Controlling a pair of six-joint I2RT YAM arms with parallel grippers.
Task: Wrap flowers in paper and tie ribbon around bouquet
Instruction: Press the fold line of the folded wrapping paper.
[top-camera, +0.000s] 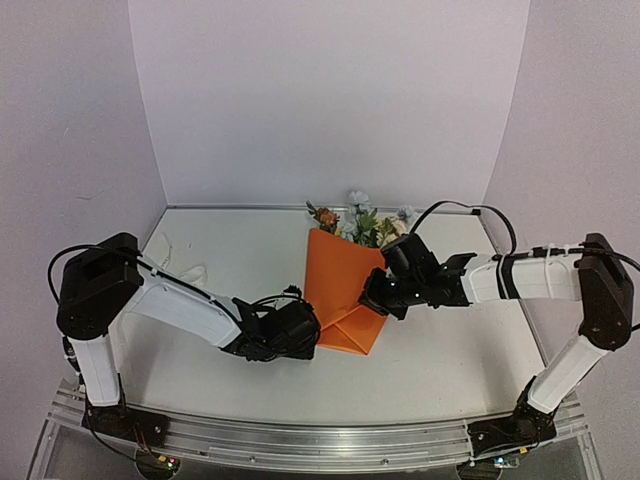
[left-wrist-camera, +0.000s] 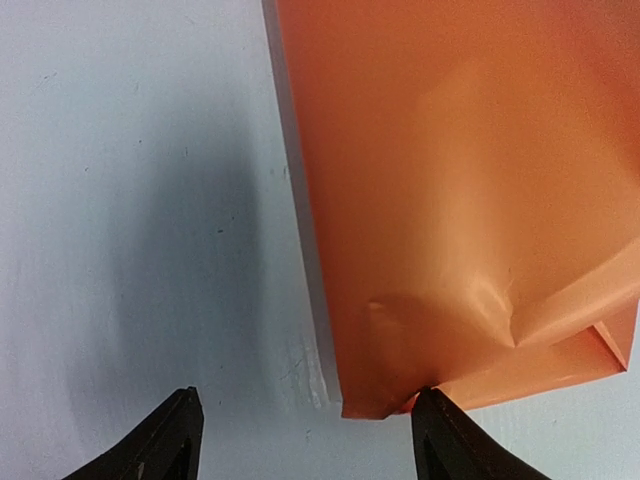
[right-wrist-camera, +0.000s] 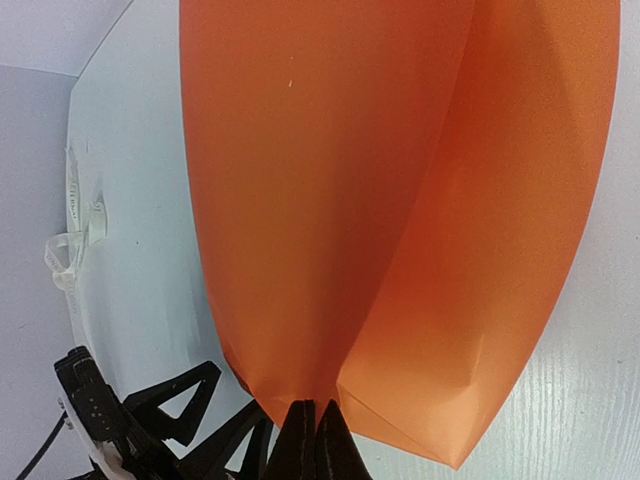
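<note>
The paper (top-camera: 340, 292) lies folded over on the tabletop (top-camera: 450, 365) between the two arms. The flowers (top-camera: 362, 222) poke out of its far, open end, beyond both end effectors.

The left end effector (left-wrist-camera: 305, 440) has its fingers spread wide and empty. The sheet's near corner sits just ahead of it, and its right-hand fingertip (left-wrist-camera: 440, 425) touches that corner's edge. Bare tabletop lies ahead of the other tip.

The right end effector (right-wrist-camera: 315, 432) has its fingers pressed together right where the two orange flaps meet in front of it. It looks to be pinching that overlap, though the tips hide the exact contact.

From where I stand, the sheet looks thin, light and smooth. It bulges rather than lying flat, and a soft dent shows near the corner by the left fingertips. I would expect it to spring open once let go, to slide easily on the smooth surface, and to crease for good if squeezed hard.

The safest hold seems to be at an edge or where the flaps overlap, a shallow pinch through both layers, with the wrap's narrow end being the place to gather it. The stems inside are thin and would probably shift if the wrap were lifted from one side only.

The ribbon (top-camera: 182, 262) lies well off beyond the left arm. It is limp, and likely best picked up near an end.
</note>
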